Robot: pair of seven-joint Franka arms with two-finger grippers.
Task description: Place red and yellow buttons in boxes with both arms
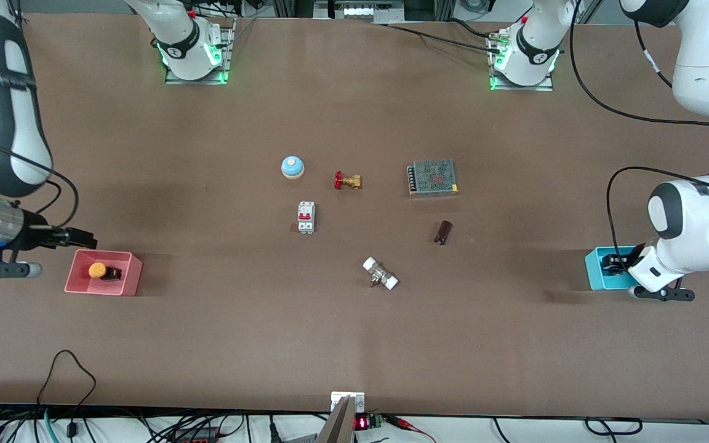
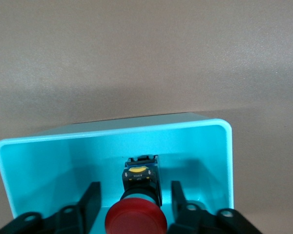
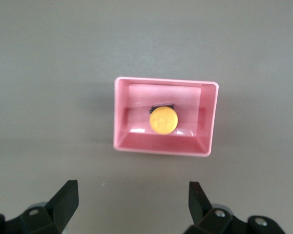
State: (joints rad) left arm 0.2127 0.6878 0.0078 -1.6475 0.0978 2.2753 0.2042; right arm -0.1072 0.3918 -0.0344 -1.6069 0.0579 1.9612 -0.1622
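We find the orange-yellow-capped push-button [image 1: 98, 270] standing upright inside the small pink plastic tub [image 1: 130, 275], at the right arm's end of the brown table [image 1: 354, 344]. The right gripper [image 1: 80, 238] hangs in the air beside that tub, fingers [image 3: 66, 200] spread wide with nothing between them; in the right wrist view the tub [image 3: 207, 119] and button [image 3: 163, 120] sit well clear of the fingertips.

At the left arm's end we see the small cyan plastic tub [image 1: 594, 271], partly covered in the front view by the left arm's wrist. The left gripper [image 2: 135, 204] reaches into it [image 2: 112, 146]. The red-capped push-button [image 2: 136, 220] lies inside on the tub floor, black body pointing toward the tub's wall. The fingers [image 2: 90, 202] stand on either side of the cap with a visible gap each way, so we record the hand as open, not gripping.

Mid-table, well apart from both tubs, stand other items:
- blue dome-shaped bell [image 1: 292, 166]
- brass valve with red handle [image 1: 347, 181], beside the bell
- white circuit breaker with red switches [image 1: 306, 217], nearer the camera than the bell
- grey perforated metal power supply box [image 1: 432, 177]
- small dark brown cylinder [image 1: 443, 232]
- metal fitting with white end caps [image 1: 380, 274], nearest the camera

None of these lies between a gripper and its tub.
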